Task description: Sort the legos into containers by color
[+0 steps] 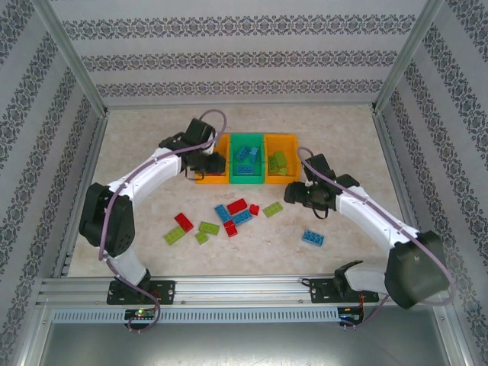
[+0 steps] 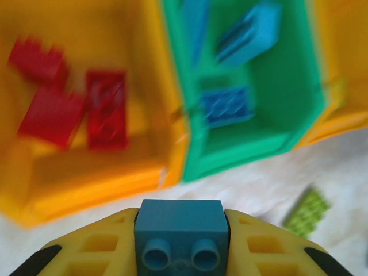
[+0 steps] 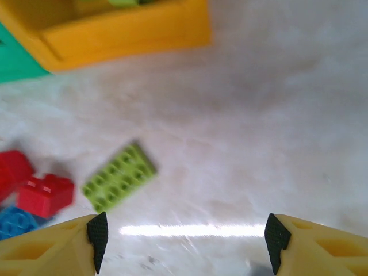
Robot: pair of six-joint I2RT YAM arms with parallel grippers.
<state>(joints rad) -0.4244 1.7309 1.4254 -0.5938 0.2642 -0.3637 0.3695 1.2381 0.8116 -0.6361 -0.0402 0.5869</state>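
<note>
My left gripper (image 2: 181, 241) is shut on a blue lego (image 2: 181, 230), studs facing the camera, just off the near wall of the left orange container (image 2: 92, 178). That bin holds red legos (image 2: 106, 109). The green container (image 2: 241, 155) holds blue legos (image 2: 227, 106). From above, the left gripper (image 1: 200, 168) hangs by the left orange bin (image 1: 211, 181). My right gripper (image 3: 184, 233) is open over bare table, with a lime lego (image 3: 119, 177) ahead to its left. It sits (image 1: 293, 194) just in front of the right orange container (image 1: 280, 177).
Loose legos lie mid-table: red (image 1: 237, 206), blue (image 1: 223, 213), lime (image 1: 272, 209), red (image 1: 184, 222), lime (image 1: 174, 236). A lone blue brick (image 1: 313, 238) lies near the right arm. Metal frame posts and patterned walls enclose the table.
</note>
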